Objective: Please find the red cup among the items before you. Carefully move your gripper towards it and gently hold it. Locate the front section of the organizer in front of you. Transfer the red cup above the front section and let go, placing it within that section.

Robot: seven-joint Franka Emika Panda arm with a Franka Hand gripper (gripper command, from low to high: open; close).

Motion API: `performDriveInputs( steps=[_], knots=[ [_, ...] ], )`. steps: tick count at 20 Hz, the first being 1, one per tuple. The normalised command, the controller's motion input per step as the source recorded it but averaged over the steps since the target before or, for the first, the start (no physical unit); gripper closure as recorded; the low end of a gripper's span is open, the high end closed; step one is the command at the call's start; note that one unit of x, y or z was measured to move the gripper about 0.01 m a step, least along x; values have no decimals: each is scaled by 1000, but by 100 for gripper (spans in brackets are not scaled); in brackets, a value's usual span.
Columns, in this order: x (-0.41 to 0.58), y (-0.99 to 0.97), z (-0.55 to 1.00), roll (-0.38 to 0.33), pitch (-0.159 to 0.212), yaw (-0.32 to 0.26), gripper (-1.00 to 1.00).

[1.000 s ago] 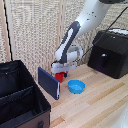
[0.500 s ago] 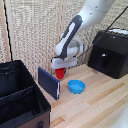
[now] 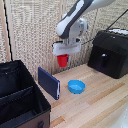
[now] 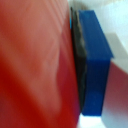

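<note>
Exterior view: the gripper [image 3: 62,54] held the red cup [image 3: 62,60] in the air, its fingers closed on the rim.
The cup hung above the wooden table [image 3: 95,102], well apart from the organizer [image 3: 20,100], with the blue bowl [image 3: 76,87] below it.

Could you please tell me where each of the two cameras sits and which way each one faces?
Exterior view: off the arm, looking across the wooden table at the white boxy gripper holding the small red plastic cup aloft; the large black fabric organizer sits at this view's left; the white arm shows.
Wrist view: on the wrist, pressed close to the cup; one fingertip pad shows.
Both show the cup.
</note>
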Motion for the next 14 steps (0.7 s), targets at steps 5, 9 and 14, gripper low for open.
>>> performDriveInputs(
  steps=[5,9,14],
  knots=[
    [-338,471,816,59,46,3,100],
    [-500,655,701,55,1,3,100],
    [-491,710,619,28,0,0,100]
  ],
)
